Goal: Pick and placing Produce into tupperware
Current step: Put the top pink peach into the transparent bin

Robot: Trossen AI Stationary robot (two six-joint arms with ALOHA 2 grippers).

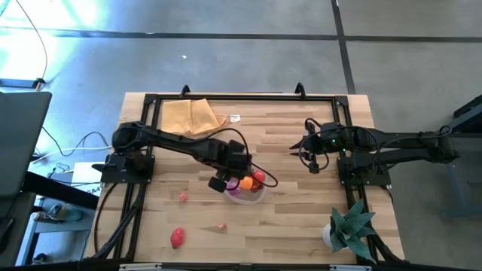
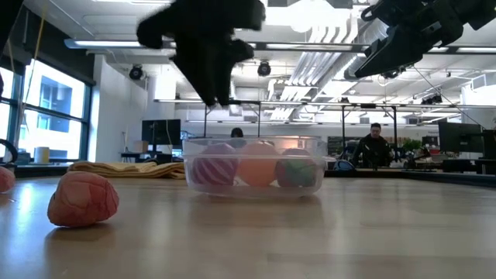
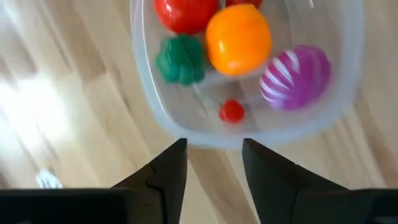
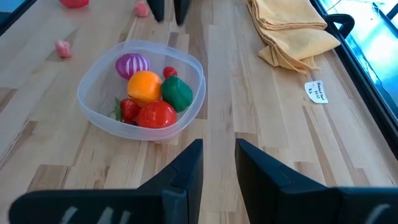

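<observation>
In the low view, a pink toy fruit (image 2: 83,199) lay nearest the camera on the wooden table (image 2: 325,232), left of the tupperware (image 2: 254,167) and apart from it. A second reddish piece (image 2: 5,178) showed at the left edge of that view, partly cut off.

The tupperware stood upright near the middle of the table (image 1: 301,196). In the right wrist view the tub (image 4: 142,88) held six items: a magenta striped piece (image 4: 132,63), an orange fruit (image 4: 144,86), a green pepper-like piece (image 4: 177,93), a red tomato (image 4: 156,114), a strawberry (image 4: 128,109) and a small red berry (image 4: 169,72). All lay inside the rim, the small red berry apart from the others.

The left gripper (image 3: 214,163) hung several centimetres above the tub's rim on its left side. Its fingers (image 3: 169,168) stood a narrow gap apart with nothing between them. In the high view the left gripper (image 1: 226,179) sat at the tub's left edge.

Three pieces of produce remained on the table outside the tub: a small pink piece (image 1: 183,197), another small pink piece (image 1: 221,225) and a larger red piece (image 1: 178,238) near the front edge.

The right gripper (image 4: 218,163) waited above the table, well apart from the tub, on the right side (image 1: 311,150). Its fingers stood narrowly parted and empty.

Farther back, a tan folded cloth (image 1: 190,116) lay near the rear left corner, with a small white tag (image 1: 235,118) just beside it. A spiky green potted plant (image 1: 349,228) stood at the front right corner. Beyond the table, a person (image 2: 375,147) sat in the room.
</observation>
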